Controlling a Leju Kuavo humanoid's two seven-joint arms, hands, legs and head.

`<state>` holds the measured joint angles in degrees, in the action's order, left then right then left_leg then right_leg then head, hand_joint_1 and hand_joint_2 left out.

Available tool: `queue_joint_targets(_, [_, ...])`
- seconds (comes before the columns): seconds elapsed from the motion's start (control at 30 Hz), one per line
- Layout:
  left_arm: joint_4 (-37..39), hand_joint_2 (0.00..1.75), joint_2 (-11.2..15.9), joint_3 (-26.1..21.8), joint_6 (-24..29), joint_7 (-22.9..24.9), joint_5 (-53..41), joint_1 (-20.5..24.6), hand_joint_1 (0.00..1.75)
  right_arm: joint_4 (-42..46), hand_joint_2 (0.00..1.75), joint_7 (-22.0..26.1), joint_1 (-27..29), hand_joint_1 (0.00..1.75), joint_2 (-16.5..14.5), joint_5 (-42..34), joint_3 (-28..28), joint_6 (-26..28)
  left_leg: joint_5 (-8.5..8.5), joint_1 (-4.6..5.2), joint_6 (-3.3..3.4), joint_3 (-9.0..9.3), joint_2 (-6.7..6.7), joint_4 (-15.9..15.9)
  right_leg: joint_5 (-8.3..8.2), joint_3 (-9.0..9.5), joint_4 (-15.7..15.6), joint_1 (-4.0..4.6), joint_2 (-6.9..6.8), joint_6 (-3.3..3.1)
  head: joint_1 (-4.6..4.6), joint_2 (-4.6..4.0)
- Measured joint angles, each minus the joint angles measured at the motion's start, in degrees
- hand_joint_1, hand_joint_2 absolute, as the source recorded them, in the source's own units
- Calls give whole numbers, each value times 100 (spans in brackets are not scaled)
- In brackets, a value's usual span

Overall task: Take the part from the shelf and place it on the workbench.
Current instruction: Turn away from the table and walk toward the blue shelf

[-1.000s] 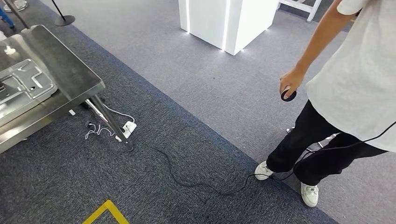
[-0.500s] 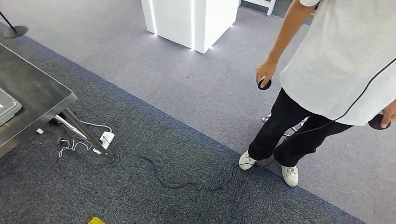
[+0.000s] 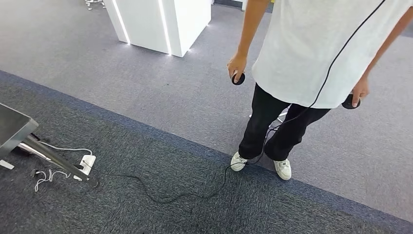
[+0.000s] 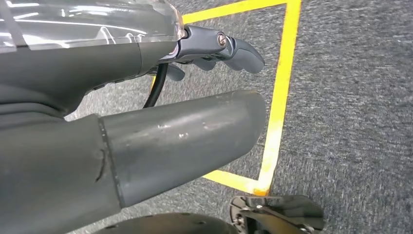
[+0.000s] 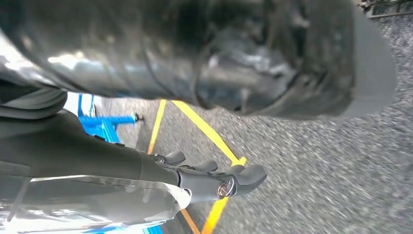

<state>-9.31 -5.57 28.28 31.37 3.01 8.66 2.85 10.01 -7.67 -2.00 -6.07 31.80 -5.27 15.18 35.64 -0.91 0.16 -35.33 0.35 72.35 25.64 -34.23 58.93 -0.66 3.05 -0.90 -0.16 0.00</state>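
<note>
On the carpeted floor ahead stands a person (image 3: 311, 63) in a white shirt and dark trousers, holding a small dark controller (image 3: 238, 78) in one hand and another (image 3: 350, 102) in the other; a black cable (image 3: 185, 195) trails from them across the dark carpet. At the far left edge is a corner of the metal workbench (image 3: 14, 129) on its slanted leg, with a white power strip (image 3: 86, 162) beneath. A white pillar (image 3: 160, 22) stands at the far side.

Step in hand, by judgement: transit. No shelf or part can be made out, so the part's location cannot be stated and the pick is not yet done. The next move calls for bringing the shelf into the head view before any reach, keeping the feet off the trailing cable and the person.

Both arms hang down beside the body, their wrist cameras looking at the carpet and yellow floor tape (image 4: 282, 97). Left hand (image 4: 219, 48): fingers loosely curled forward, slightly apart, nothing between them. Right hand (image 5: 219, 178): fingers likewise relaxed and a little separated, holding nothing. The right wrist picture is blurred, so finer detail cannot be told.
</note>
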Motion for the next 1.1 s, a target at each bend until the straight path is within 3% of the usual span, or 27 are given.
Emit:
queue_joint_targets(0.03, [0, 0, 0, 0, -2, 6, 2, 1, 0, 0, 0, -12, 2, 0, 0, -1, -6, -2, -228, 1, 24, 134, -43, -330, 0, 5, 10, 2, 77, 3, 1, 0])
queue_joint_targets(0.1, [2, 0, 0, -2, -10, 21, 2, 2, 0, 0, 0, -28, -1, 0, -3, -2, -21, -3, -573, 6, 70, 423, -279, -1050, 0, -9, 40, 2, 216, 33, 3, 0])
queue_joint_targets(0.17, [4, 0, 0, -4, -21, 38, 2, 11, 0, 0, 0, -35, 3, 0, -4, -4, -33, -2, -653, 29, 102, 528, -423, -1357, -16, -45, 52, -12, 333, 107, 4, 0])
queue_joint_targets(0.23, [5, 0, 0, -5, -28, 49, 7, 28, 0, -1, 0, -38, 26, 0, -3, -7, -44, 0, -686, 42, 155, 545, -325, -1409, -43, -76, 43, -30, 404, 189, 6, 0])
queue_joint_targets(0.3, [6, 0, -5, -7, -29, 55, 10, 30, 0, -2, 0, -41, 38, 0, -1, -10, -57, 3, -747, 30, 236, 577, -195, -1485, 73, -163, 208, -22, 190, 226, 17, 0])
queue_joint_targets(0.37, [6, 0, -12, -8, -32, 57, 8, 10, 0, -2, 0, -44, 27, 0, 2, -13, -65, 5, -772, 37, 288, 587, -40, -1523, 424, -436, 788, -14, -125, 249, 31, 0])
queue_joint_targets(0.43, [7, 0, -14, -9, -34, 60, 7, -13, 0, -2, 0, -44, 22, 0, 1, -13, -68, 4, -762, 55, 301, 582, 123, -1521, 705, -739, 1436, -28, -232, 286, 35, 0])
queue_joint_targets(0.47, [7, 0, -15, -9, -35, 61, 7, -16, 0, -2, 0, -44, 23, 0, 2, -13, -71, 4, -753, 59, 298, 585, 202, -1520, 699, -777, 1539, -39, -256, 301, 35, 0])
queue_joint_targets(0.5, [7, 0, -17, -9, -36, 62, 6, -13, 0, -2, 0, -45, 26, 0, 3, -13, -73, 4, -739, 59, 288, 594, 271, -1518, 589, -698, 1419, -50, -285, 311, 36, 0])
queue_joint_targets(0.6, [7, 0, -29, -9, -38, 64, -1, -9, 0, -2, 0, -46, 25, 0, 18, -15, -75, 5, -667, 70, 209, 652, 448, -1495, 142, -103, 349, -46, -581, 285, 33, 0])
queue_joint_targets(0.67, [7, 0, -34, -9, -38, 66, -13, -3, 0, -1, 0, -49, 17, 0, 23, -25, -77, 9, -616, 93, 136, 682, 541, -1484, 96, 53, 48, -9, -675, 220, 26, 0])
queue_joint_targets(0.73, [5, 0, -46, -9, -38, 72, -22, 20, 0, -2, 0, -60, 26, 0, 23, -34, -83, 15, -582, 94, 78, 727, 629, -1490, 96, 50, 44, 7, -549, 149, 21, 0])
queue_joint_targets(0.8, [4, 0, -60, -9, -38, 78, -27, 39, 0, -2, 0, -69, 30, 0, 23, -40, -96, 20, -450, 64, 25, 705, 500, -1344, 80, 56, 15, -9, -433, 80, 18, 0])
queue_joint_targets(0.83, [4, 0, -63, -9, -39, 80, -29, 39, 0, -2, 0, -71, 26, 0, 23, -45, -107, 21, -301, 48, 5, 607, 359, -1115, 68, 63, 0, -23, -377, 45, 16, 0])
queue_joint_targets(0.9, [6, 0, -66, -8, -50, 89, -32, 23, 0, -2, 0, -72, 19, 0, 24, -62, -130, 26, 74, 33, -11, 253, 96, -366, 64, 57, -1, -14, -258, -2, 11, 0])
queue_joint_targets(0.93, [6, 0, -67, -8, -57, 95, -34, 9, 0, -2, 0, -72, 20, 0, 25, -73, -142, 28, 192, 32, -13, 69, 45, -14, 64, 55, 1, -5, -183, -12, 11, 0])
queue_joint_targets(0.97, [7, 0, -67, -7, -63, 101, -37, -3, 0, -2, 0, -72, 23, 0, 26, -83, -153, 30, 203, 32, -8, -51, 23, 183, 64, 58, 5, 5, -102, -16, 11, 0])
queue_joint_targets(1.0, [7, 0, -68, -7, -67, 104, -39, -13, 0, -2, 0, -73, 25, 0, 27, -91, -163, 31, 90, 32, 4, -73, 11, 159, 64, 63, 9, 11, -18, -16, 11, 0])
queue_joint_targets(1.03, [6, 0, -70, -7, -69, 106, -42, -16, 0, -2, 0, -73, 26, 0, 27, -96, -172, 31, -116, 32, 24, 5, -12, -78, 65, 74, 14, 15, 64, -14, 11, 0])
queue_joint_targets(1.1, [7, 0, -73, -7, -73, 106, -46, -20, 0, -2, 0, -81, 25, 0, 26, -104, -183, 26, -558, 32, 73, 304, -232, -855, 68, 85, 28, 18, 215, 3, 14, 0])
